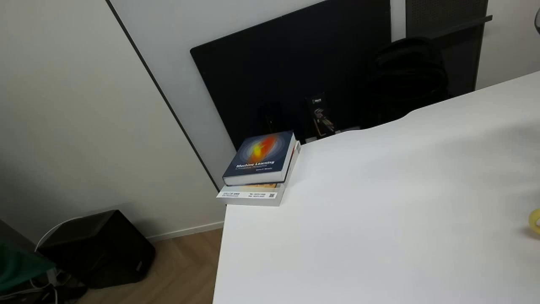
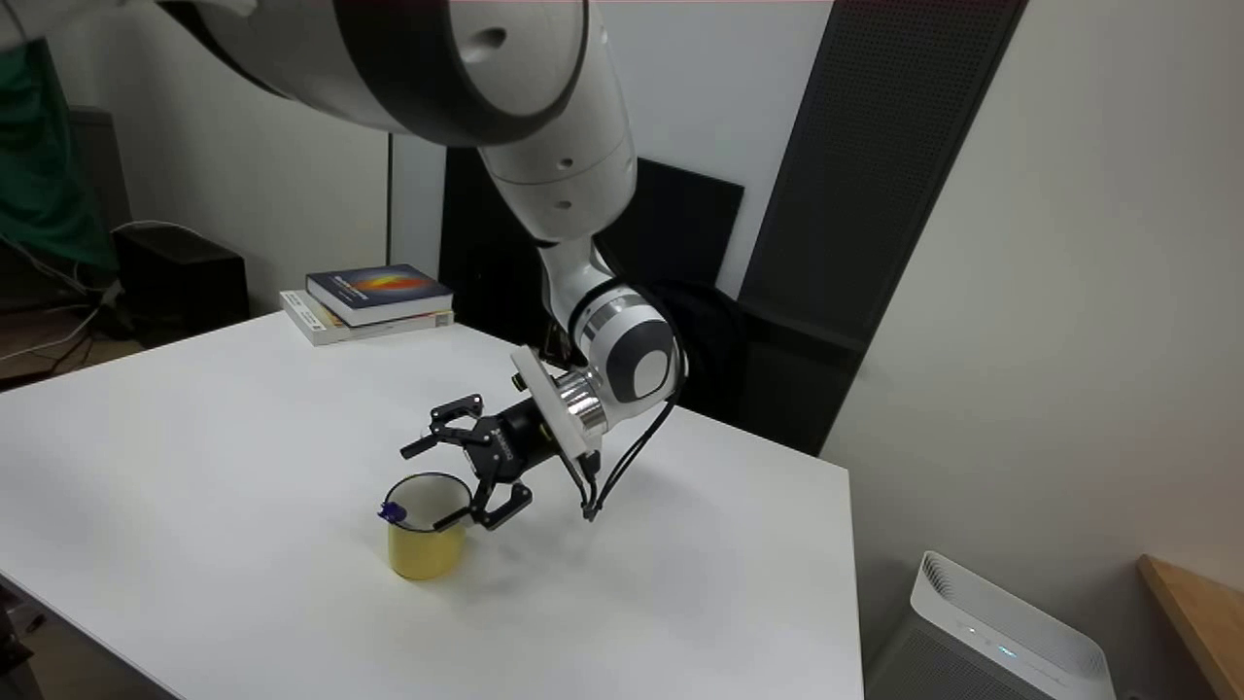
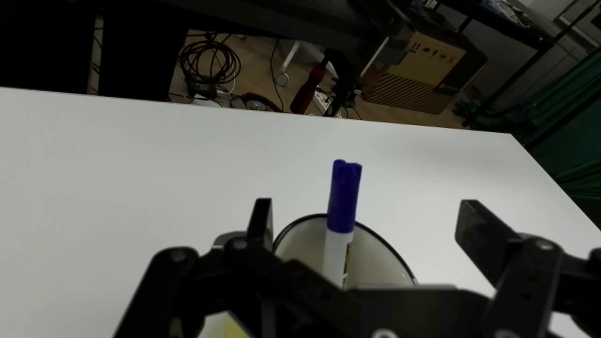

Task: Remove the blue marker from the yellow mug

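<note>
End effector (image 2: 421,491) is held close to the yellow mug (image 2: 426,556), its fingers (image 3: 480,237) spread apart; one fingertip (image 2: 451,519) is seen across the mug's rim in an exterior view, though whether the rim is touched cannot be told. In the wrist view, the blue marker (image 3: 343,197) is seen between the fingers, stood in the mug with its cap above the rim. Upright, the mug is borne by the white bench (image 2: 632,603). A dark-blue book (image 1: 259,158) is laid on a paler book (image 1: 251,201) at the bench's corner.
</note>
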